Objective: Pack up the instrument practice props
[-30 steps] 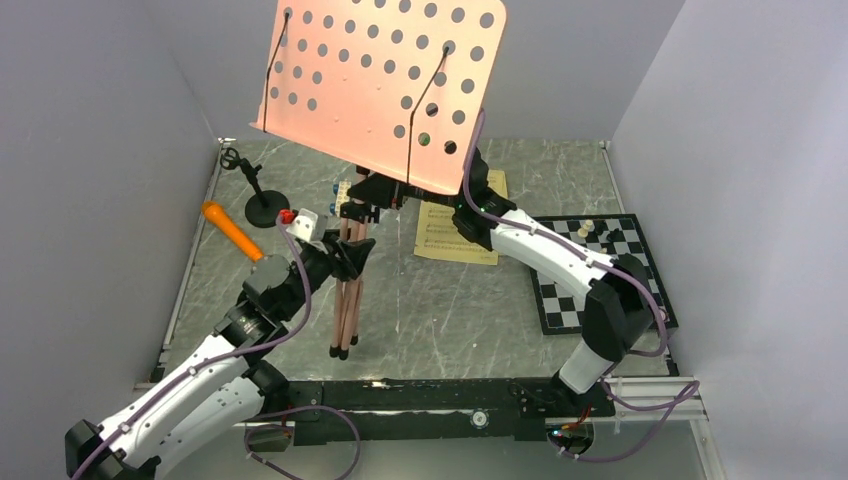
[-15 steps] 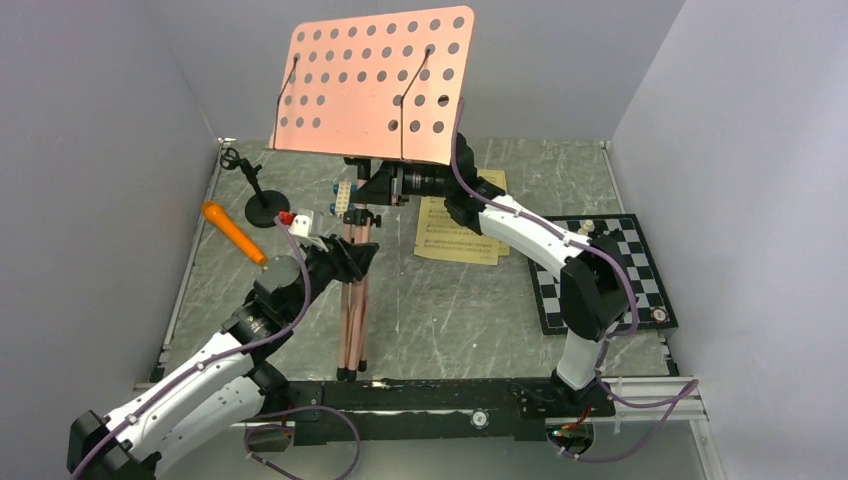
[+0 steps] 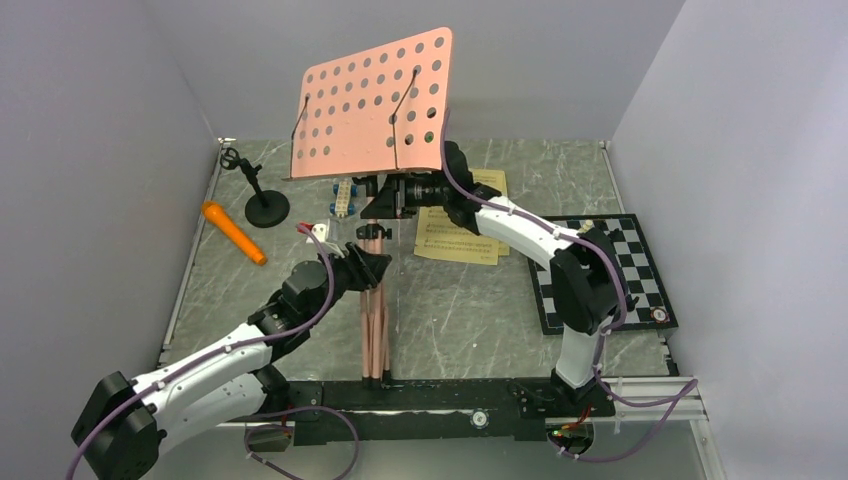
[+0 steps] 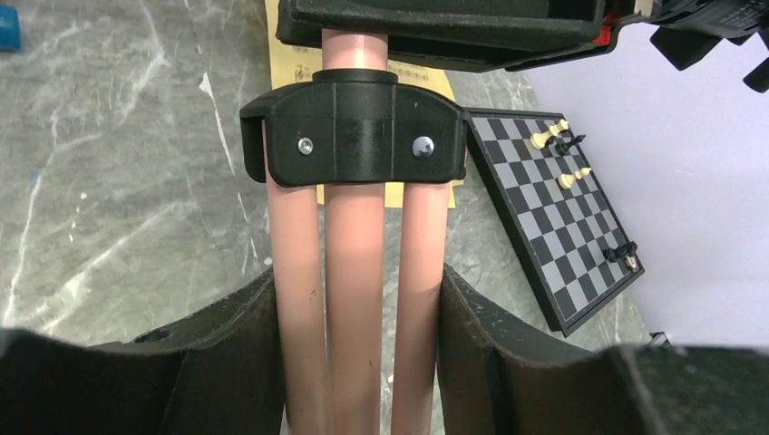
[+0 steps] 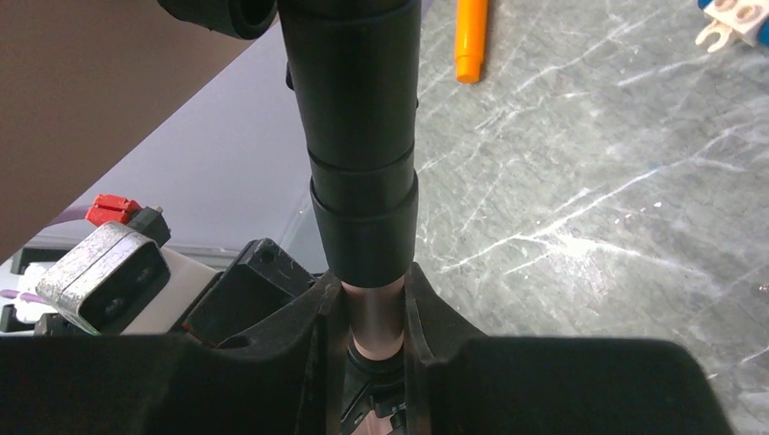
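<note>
The pink perforated music stand point(image 3: 372, 105) is held off its upright, desk at the back, folded pink legs point(image 3: 375, 320) pointing toward the near edge. My left gripper point(image 3: 370, 265) is shut on the three folded legs point(image 4: 355, 299) below their black collar point(image 4: 354, 136). My right gripper point(image 3: 395, 190) is shut on the stand's pole point(image 5: 376, 317) just under its black sleeve point(image 5: 358, 136). The orange toy microphone point(image 3: 233, 231) lies at the left, also in the right wrist view point(image 5: 472, 36). The small black mic stand point(image 3: 262, 203) stands behind it. The yellow sheet-music pages point(image 3: 457, 237) lie mid-table.
The black-and-white chessboard point(image 3: 590, 290) with pieces lies at the right, also in the left wrist view point(image 4: 553, 227). Small block toy cars point(image 3: 344, 198) sit behind the stand. Grey walls close in on the left, back and right.
Both arms have swung the music stand to the right and lowered it; the desk has dropped and tilted back, and the folded legs have shifted right toward the table's middle.
</note>
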`<state>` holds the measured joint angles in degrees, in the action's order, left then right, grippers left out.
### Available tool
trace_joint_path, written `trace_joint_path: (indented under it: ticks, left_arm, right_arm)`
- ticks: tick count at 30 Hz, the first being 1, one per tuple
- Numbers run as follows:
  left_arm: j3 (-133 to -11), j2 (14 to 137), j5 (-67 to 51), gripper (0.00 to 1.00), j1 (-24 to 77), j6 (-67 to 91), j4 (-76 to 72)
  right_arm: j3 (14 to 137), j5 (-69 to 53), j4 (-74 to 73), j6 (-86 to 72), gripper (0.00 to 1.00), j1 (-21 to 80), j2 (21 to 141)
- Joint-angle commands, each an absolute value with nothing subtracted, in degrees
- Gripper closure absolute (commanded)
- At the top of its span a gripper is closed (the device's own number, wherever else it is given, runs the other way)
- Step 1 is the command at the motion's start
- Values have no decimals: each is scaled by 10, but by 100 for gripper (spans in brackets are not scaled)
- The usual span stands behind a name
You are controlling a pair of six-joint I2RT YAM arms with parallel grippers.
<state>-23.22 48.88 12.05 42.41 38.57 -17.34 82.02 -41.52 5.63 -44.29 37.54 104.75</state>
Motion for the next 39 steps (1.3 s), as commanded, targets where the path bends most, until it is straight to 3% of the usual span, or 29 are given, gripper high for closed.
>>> trace_joint_path:
  ticks: [1, 20, 39]
  left_arm:
    - [-207, 507, 199, 100, 419, 409, -193]
    - [-167, 604, 235, 100, 418, 496, -220]
    - [-215, 753, 311, 100, 411, 516, -210]
  right_arm:
    - [843, -498, 155, -472, 100, 383, 1029]
    - [844, -506, 184, -496, 100, 366, 1135]
    - [859, -505, 242, -540, 100, 332, 1244]
